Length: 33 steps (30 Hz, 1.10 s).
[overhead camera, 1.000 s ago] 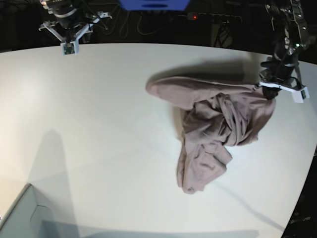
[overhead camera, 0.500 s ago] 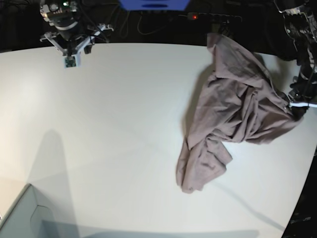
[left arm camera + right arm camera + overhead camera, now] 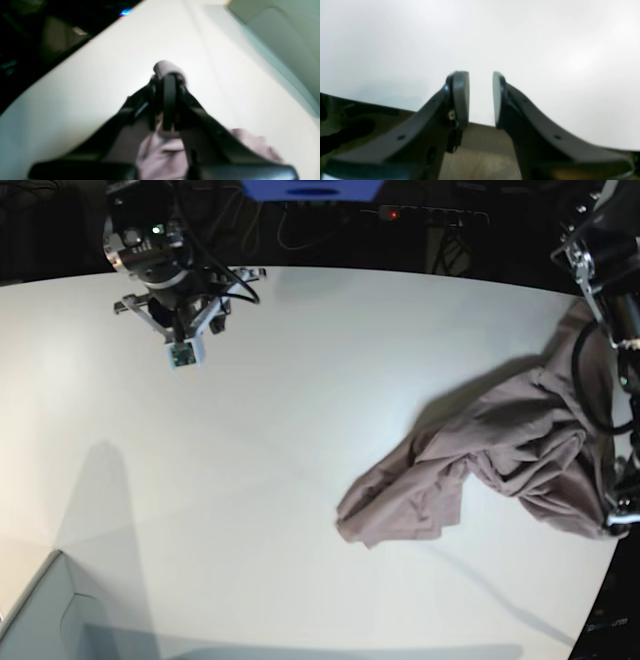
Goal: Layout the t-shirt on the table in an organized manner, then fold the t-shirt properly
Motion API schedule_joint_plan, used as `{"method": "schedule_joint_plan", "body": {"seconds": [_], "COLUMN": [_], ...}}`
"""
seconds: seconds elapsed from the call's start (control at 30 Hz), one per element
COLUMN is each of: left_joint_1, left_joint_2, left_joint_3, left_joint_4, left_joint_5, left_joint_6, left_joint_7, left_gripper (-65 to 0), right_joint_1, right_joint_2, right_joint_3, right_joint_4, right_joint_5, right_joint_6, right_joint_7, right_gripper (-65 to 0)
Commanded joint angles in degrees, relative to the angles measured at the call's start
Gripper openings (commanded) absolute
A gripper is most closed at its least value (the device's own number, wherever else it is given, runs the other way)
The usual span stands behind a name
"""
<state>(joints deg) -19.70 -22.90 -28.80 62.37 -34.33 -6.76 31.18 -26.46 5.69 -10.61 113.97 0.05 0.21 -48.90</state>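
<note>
Shirt status for you: the dusty mauve cotton t-shirt [image 3: 500,455] is bunched up and stretched across the 3 to 4 o'clock part of your big matte white table [image 3: 300,400] in the base view. One rumpled end lies flat on the tabletop around 5 o'clock from centre, and the rest rises toward the right edge, where a strip of it runs up near 2 o'clock.

Your left gripper [image 3: 169,75] is pressed together on a fold of that fabric. The left wrist view is blurry, but you can see a pink nub of cloth poking out past the black fingers [image 3: 170,100] and more cloth hanging underneath. In the base view that claw sits at the far right edge, about 4 o'clock.

Your right gripper [image 3: 480,97] is spread partway, with nothing between the pads, just white tabletop behind the gap. In the base view it hangs over the table's 11 o'clock area, well apart from the shirt.

A pale grey box corner [image 3: 40,615] sits at 7 o'clock.
</note>
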Motion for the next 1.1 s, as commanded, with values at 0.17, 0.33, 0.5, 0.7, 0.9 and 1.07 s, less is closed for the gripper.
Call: {"method": "schedule_joint_plan", "body": {"seconds": [0.17, 0.33, 0.5, 0.7, 0.9, 1.07], "left_joint_1": [-12.3, -16.8, -16.5, -6.0, 8.3, 17.6], "left_joint_2": [1.0, 2.9, 4.8, 6.1, 10.5, 14.9], "left_joint_3": [9.1, 14.6, 16.0, 11.9, 5.0, 2.1], "left_joint_4": [-4.0, -4.7, -3.7, 6.0, 16.0, 19.3], "left_joint_5": [-1.0, -0.7, -1.1, -1.2, -1.2, -1.2], "left_joint_6": [-0.8, -0.6, -0.8, -0.7, -0.7, -0.8], "left_joint_7": [-1.6, -1.4, -1.1, -1.3, -1.1, -1.1], "left_gripper": [-64.5, -56.9, -40.0, -39.2, -39.1, -38.9], "right_joint_1": [1.3, 1.9, 2.7, 5.3, 8.2, 11.3], "right_joint_2": [-0.1, 0.2, 0.3, 0.4, 0.4, 0.4], "right_joint_3": [0.0, 0.0, 0.0, -0.1, -0.1, -0.1], "right_joint_4": [0.8, 0.8, 0.8, 0.6, -1.0, -2.9], "right_joint_5": [0.1, 0.1, 0.1, 0.1, 0.1, 0.1], "right_joint_6": [0.1, 0.1, 0.1, 0.2, 0.2, 0.2], "right_joint_7": [0.8, 0.8, 0.8, 0.8, 0.8, 0.8], "right_gripper": [-48.3, -48.3, -48.2, -48.1, -48.1, -48.5]}}
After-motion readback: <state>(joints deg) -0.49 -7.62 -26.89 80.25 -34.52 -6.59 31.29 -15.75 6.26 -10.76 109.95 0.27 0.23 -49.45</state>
